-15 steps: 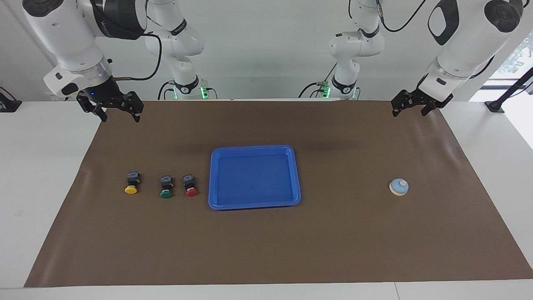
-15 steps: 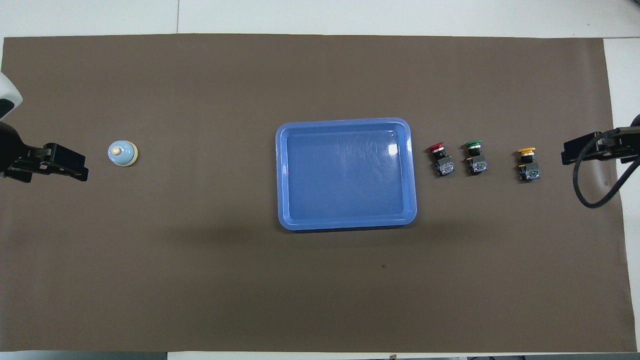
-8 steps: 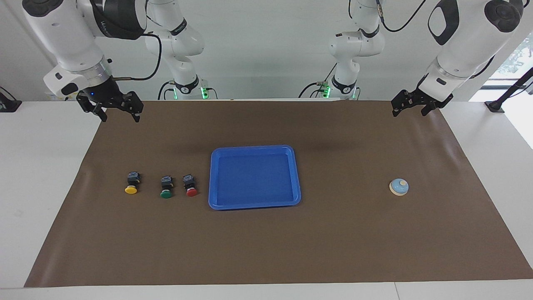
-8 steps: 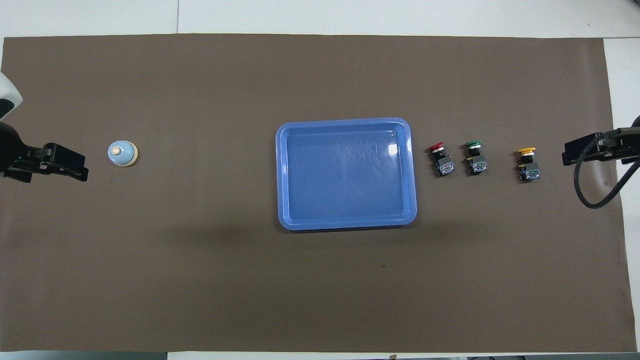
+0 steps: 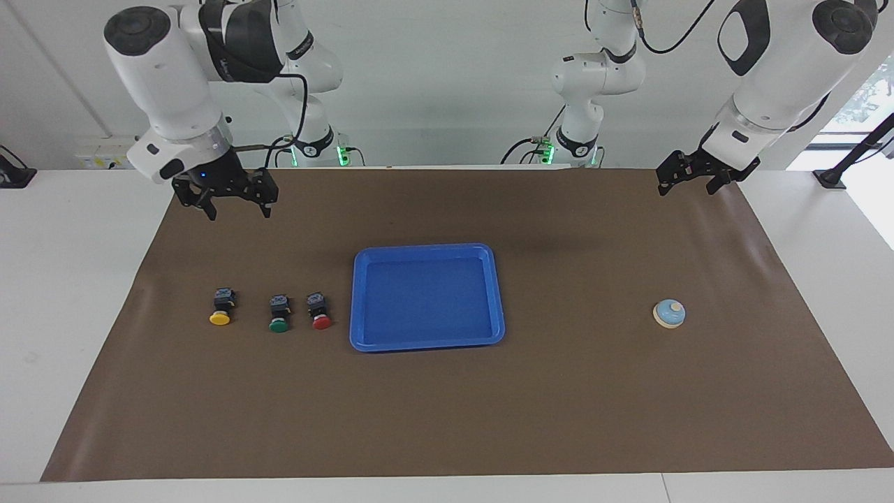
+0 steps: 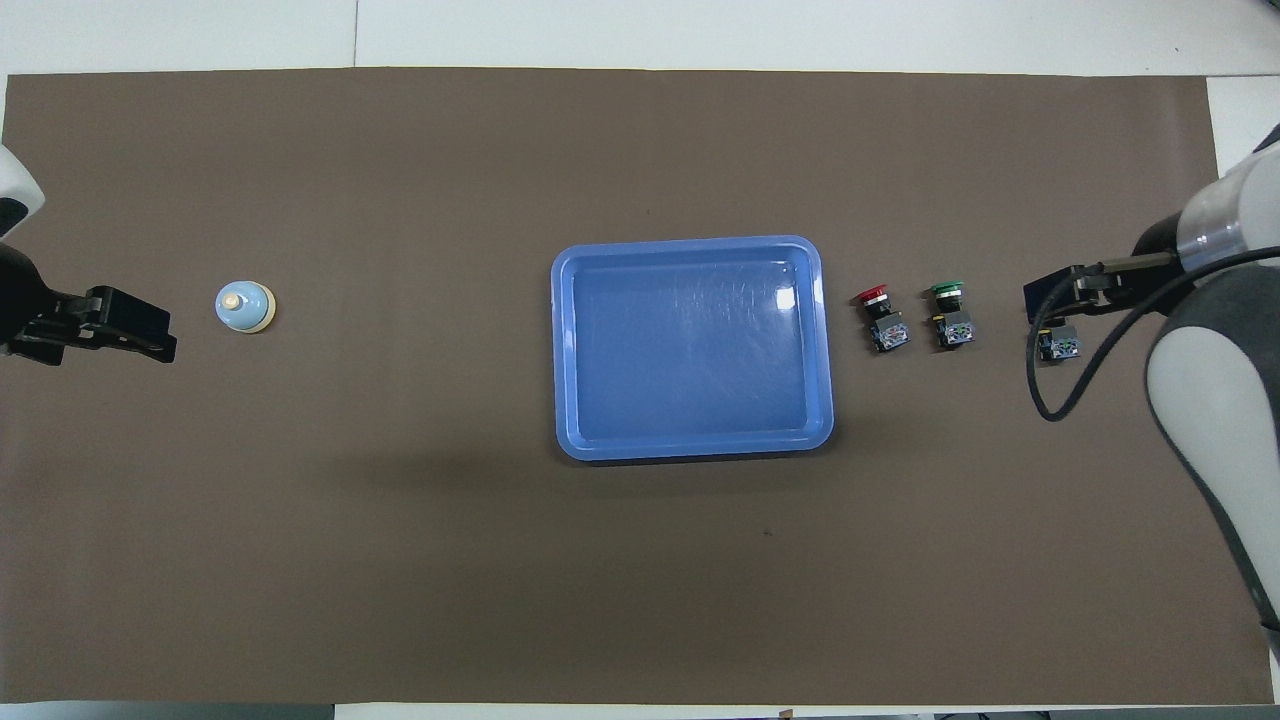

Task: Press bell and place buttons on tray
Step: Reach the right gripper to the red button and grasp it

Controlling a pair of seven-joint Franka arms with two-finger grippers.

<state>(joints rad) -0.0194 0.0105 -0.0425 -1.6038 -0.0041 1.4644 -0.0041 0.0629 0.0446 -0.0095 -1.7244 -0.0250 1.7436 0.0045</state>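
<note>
The blue tray (image 5: 426,249) (image 6: 690,243) lies at the middle of the brown mat. Beside it, toward the right arm's end, three buttons stand in a row: red (image 5: 321,312) (image 6: 880,320), green (image 5: 279,314) (image 6: 950,316), yellow (image 5: 220,308) (image 6: 1060,346). The light blue bell (image 5: 669,314) (image 6: 245,306) sits toward the left arm's end. My right gripper (image 5: 239,213) (image 6: 1040,300) hangs open and empty, raised; from overhead it covers the yellow button's cap. My left gripper (image 5: 686,188) (image 6: 150,335) waits open and empty, raised above the mat beside the bell.
The brown mat (image 5: 559,391) covers most of the white table (image 5: 70,279). A black cable (image 6: 1060,400) loops down from the right wrist beside the yellow button.
The right arm has swung in from the mat's end toward the buttons, and its gripper now covers the yellow cap from overhead. The left arm, bell, tray and buttons have not moved.
</note>
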